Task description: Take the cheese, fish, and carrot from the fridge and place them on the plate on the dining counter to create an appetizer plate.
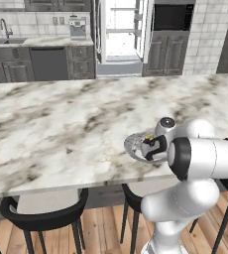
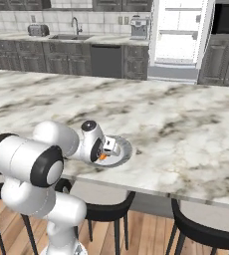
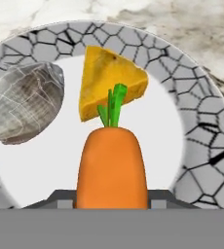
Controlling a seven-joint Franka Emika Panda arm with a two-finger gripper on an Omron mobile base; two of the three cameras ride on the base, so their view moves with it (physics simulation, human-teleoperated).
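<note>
The carrot [image 3: 112, 165] sits between the jaws over the plate [image 3: 201, 146]; whether they clamp it, I cannot tell.

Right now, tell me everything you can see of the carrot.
The carrot is a stubby, smooth, bright orange root with a small green top, which points toward the cheese and overlaps it in the hand view. It sits between the fingertips of the gripper over the pale centre of the plate. Whether it rests on the plate cannot be told. From the right base view only a sliver of orange shows under the hand.
</note>
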